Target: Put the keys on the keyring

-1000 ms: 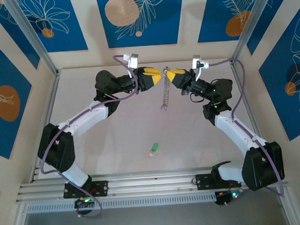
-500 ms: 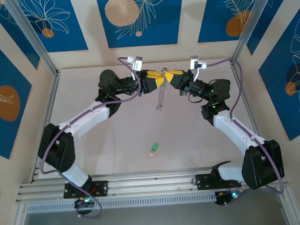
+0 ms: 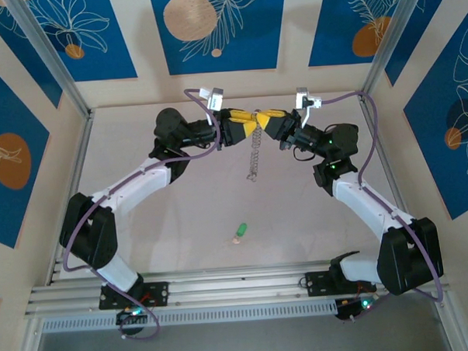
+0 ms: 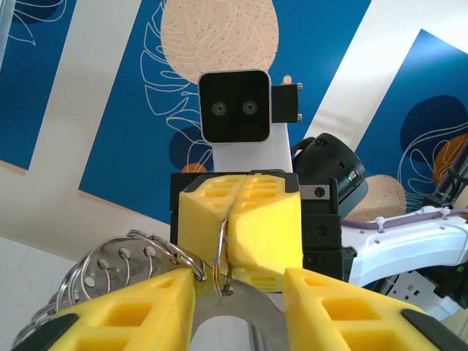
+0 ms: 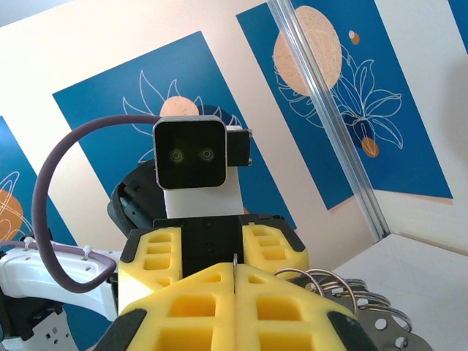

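Over the far middle of the table: I am watching the left gripper (image 3: pixel 250 123) and the right gripper (image 3: pixel 263 120) meeting tip to tip, both raised off the surface.
Right gripper: its yellow fingers (image 5: pixel 197 300) are pressing flat together, pinching a thin wire loop of the keyring (image 3: pixel 254 155) at their tips.
Left gripper: its fingers (image 4: pixel 131 311) are standing a narrow way apart with grey metal sitting between them; I am not able to tell whether they are clamping it.
Keyring: it is hanging from the pinch, its long axis running down from the fingertips with the free end lowest. On the overhead camera that end is pointing toward the arm bases. It is not touching the table (image 3: pixel 143 226).
Steel rings (image 4: pixel 110 270): they are fanning out in a bunch beside the fingers on both wrist cameras.
Key (image 3: pixel 240 233): it is lying flat on the table toward the near edge, between the two arms and well apart from the keyring. Its long axis is slanting, the green head pointing far-right and the tan shank near-left.
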Robot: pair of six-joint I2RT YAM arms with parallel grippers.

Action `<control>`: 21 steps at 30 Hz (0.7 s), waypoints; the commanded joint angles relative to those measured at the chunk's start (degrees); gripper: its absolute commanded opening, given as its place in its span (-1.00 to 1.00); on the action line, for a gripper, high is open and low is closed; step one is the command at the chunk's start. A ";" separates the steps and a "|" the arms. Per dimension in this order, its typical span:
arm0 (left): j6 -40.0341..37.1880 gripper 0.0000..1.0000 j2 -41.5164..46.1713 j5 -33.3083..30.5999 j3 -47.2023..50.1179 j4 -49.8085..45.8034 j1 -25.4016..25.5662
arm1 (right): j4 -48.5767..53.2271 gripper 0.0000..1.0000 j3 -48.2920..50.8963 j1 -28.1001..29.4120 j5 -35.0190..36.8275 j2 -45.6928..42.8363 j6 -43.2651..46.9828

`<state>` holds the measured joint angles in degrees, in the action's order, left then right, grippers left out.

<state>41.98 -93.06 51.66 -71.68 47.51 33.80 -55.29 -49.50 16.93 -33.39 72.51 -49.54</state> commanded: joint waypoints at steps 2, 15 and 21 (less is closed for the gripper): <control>-1.55 -0.26 1.56 -1.39 -1.37 1.28 0.63 | -1.64 -1.00 0.62 0.39 0.86 -0.05 0.17; -0.36 -0.72 0.87 -0.69 -1.62 2.92 0.58 | -1.22 -1.00 0.72 0.41 0.81 0.04 0.33; 0.38 -0.90 0.37 -0.09 -2.21 4.42 0.65 | -1.10 -1.00 0.63 0.41 0.43 0.40 0.41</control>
<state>41.82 -93.08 49.60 -71.72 47.57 33.76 -55.81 -48.95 16.93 -33.41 72.58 -49.54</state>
